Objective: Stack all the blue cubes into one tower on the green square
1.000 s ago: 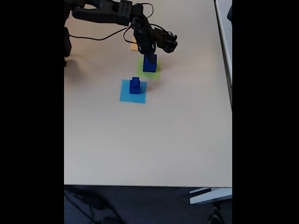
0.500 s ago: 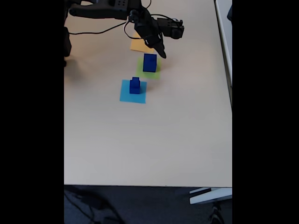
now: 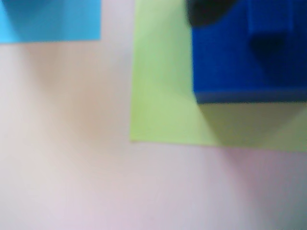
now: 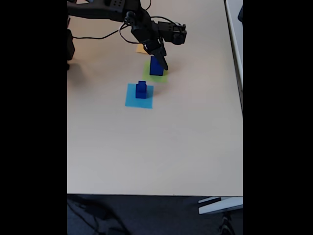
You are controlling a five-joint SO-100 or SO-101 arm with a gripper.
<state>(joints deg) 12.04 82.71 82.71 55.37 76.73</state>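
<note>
Tabletop (image 4: 161,147), pale beige, fills the middle of the fixed view; the arm (image 4: 112,10) enters from the upper left of the frame. Green square (image 4: 148,74) lies in the upper centre, with a tall blue stack (image 4: 156,66) standing on it; the wrist view shows a large blue cube (image 3: 225,62) at upper right on that patch (image 3: 158,96), with what appears to be a smaller cube (image 3: 276,28) on top, though blur prevents certainty. Light blue square (image 4: 132,98), just below and left of the green one, carries a second blue stack (image 4: 141,90), apparently two small cubes. Orange-yellow square (image 4: 142,48) shows partly behind the arm. Gripper (image 4: 163,61) sits at the upper right edge of the tall stack; whether the jaws are parted, or whether they touch the stack, cannot be told from either view. Judgement: the cubes look rigid, light and smooth-sided, so they should tolerate a firm pinch but may slip or topple if nudged. Recommended hold: opposite vertical faces near mid-height, jaws square to the faces, lowest cube of the small stack if moved as a pair.
</note>
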